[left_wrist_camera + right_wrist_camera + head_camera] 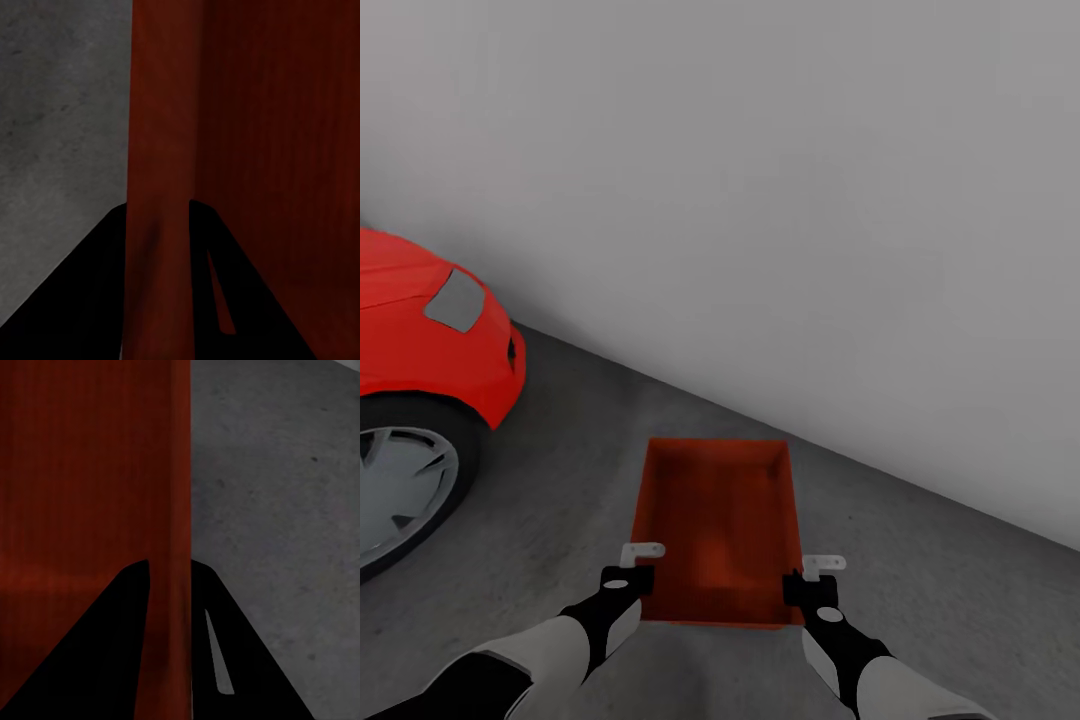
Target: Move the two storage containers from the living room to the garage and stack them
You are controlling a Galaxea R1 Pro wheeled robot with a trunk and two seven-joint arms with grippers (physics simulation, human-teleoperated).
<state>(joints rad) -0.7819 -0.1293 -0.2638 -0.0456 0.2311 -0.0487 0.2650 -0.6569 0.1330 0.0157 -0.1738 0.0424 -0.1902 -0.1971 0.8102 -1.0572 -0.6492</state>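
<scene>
One red-orange storage container [720,530], open-topped and with nothing inside, lies in front of me over the grey concrete floor [950,610] of the garage. My left gripper [643,568] is shut on its left side wall near the close corner. My right gripper [812,578] is shut on the right side wall. In the left wrist view the fingers straddle the red wall [161,150], one inside and one outside, and the right wrist view has the same grip on its wall [169,495]. Whether the box rests on the floor or hangs just above it I cannot tell.
A red car [420,330] with its front wheel [400,490] stands at the left, about a box-width from the container. A plain white wall [810,200] runs diagonally behind. Bare concrete [277,510] lies to the right and on the near side.
</scene>
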